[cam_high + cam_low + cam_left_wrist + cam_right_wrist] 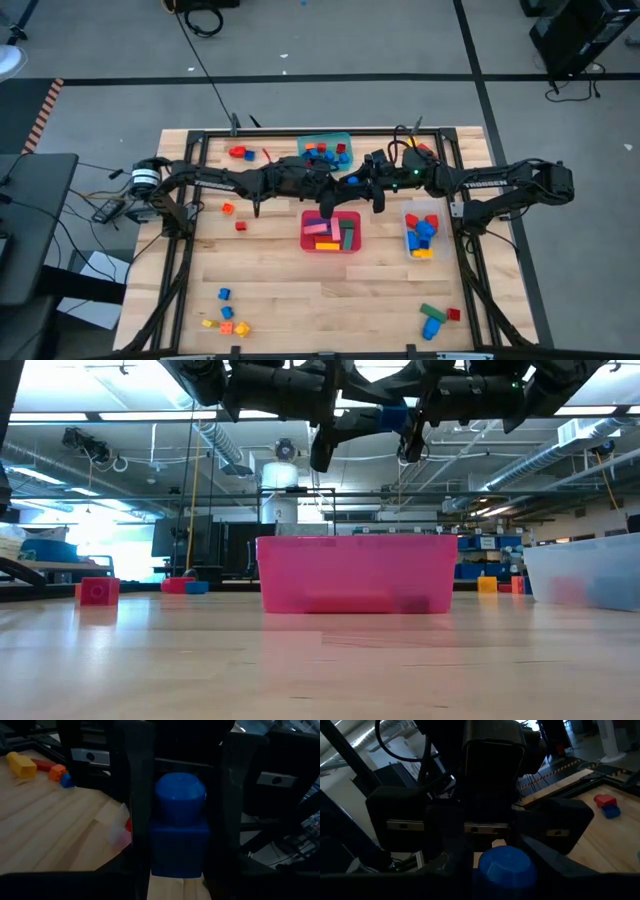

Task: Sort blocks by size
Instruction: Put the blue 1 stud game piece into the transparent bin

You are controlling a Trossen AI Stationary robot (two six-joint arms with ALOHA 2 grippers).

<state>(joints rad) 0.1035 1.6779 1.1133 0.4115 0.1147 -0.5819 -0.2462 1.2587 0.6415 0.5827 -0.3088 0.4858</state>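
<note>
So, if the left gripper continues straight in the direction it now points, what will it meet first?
Most likely the right gripper. The left gripper holds a blue block, and the other arm's dark fingers stand right beyond it, around the same block. Depth is unclear.

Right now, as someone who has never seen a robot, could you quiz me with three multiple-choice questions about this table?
1. Where is the blue block?
A. In the air between the two arms
B. Inside the clear tub
C. On the floor

2. What colour is the tub in the middle of the table?
A. Yellow
B. Pinkish red
C. Black

3. What is the left gripper doing?
A. Open and empty
B. Holding a yellow block
C. Shut on the blue block

Answers:
1 A: the blue block hangs above the table, where the left gripper meets the right gripper.
2 B: the middle tub is pinkish red.
3 C: its wrist view shows the block clamped between its fingers.
</note>
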